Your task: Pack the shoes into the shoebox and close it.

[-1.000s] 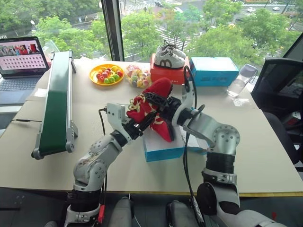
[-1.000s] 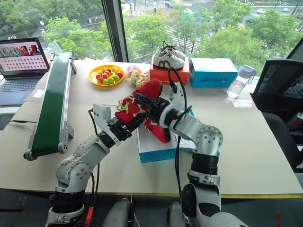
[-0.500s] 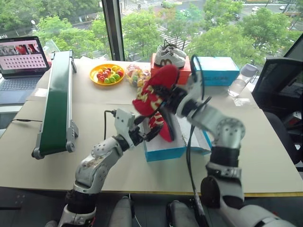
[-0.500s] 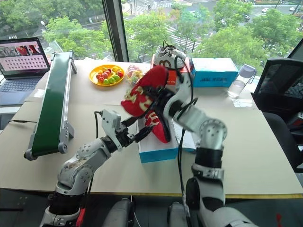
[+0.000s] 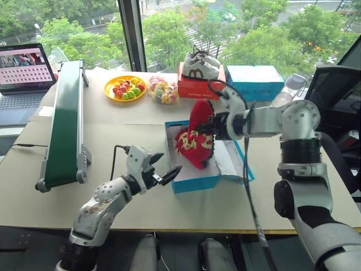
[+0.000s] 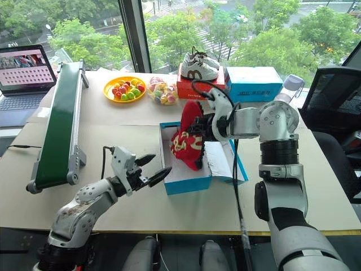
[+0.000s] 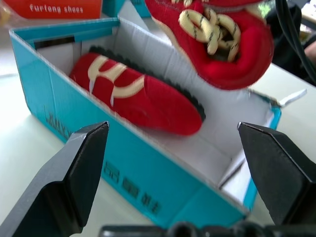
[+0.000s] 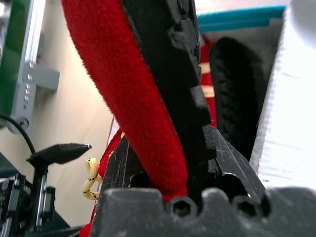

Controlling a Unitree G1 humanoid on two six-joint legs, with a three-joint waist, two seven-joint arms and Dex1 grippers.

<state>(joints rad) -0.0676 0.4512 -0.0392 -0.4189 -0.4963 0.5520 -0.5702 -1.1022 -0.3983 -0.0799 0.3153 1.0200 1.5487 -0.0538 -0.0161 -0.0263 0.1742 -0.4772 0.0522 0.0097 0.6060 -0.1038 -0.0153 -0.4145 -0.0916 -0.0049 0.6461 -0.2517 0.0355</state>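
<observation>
Your table (image 5: pixel 113 121) carries the open blue shoebox (image 5: pixel 194 179) just beyond the left pincer (image 5: pixel 161 167). Farther off from that pincer sit the green conveyor (image 5: pixel 66 121), yellow fruit plate (image 5: pixel 126 88), candy bag (image 5: pixel 161 92), red box (image 5: pixel 197 88), second blue box (image 5: pixel 255 83), bottle (image 5: pixel 289 88) and laptop (image 5: pixel 25 73).

The shoe (image 5: pixel 194 135) up in the right claw (image 5: pixel 213 125) is bright red with yellow-gold loops and a black bumpy sole. The other shoe (image 7: pixel 133 94) inside the shoebox (image 5: pixel 194 179) is red too, with pale yellow stripes and a dark sole. The shoebox is bright blue outside and white inside. Both claws have black fingers; the left claw (image 5: pixel 162 167) sits on a grey arm. The table (image 5: pixel 124 124) is light tan. By its far edge sit a yellow plate (image 5: pixel 126 88) of red, green and yellow fruit, a red box (image 5: pixel 198 89) with white letters, white-grey sneakers (image 5: pixel 201 66) with a brown mark, and a plainer blue box (image 5: pixel 255 83). The belt (image 5: pixel 66 121) is dark green.
</observation>
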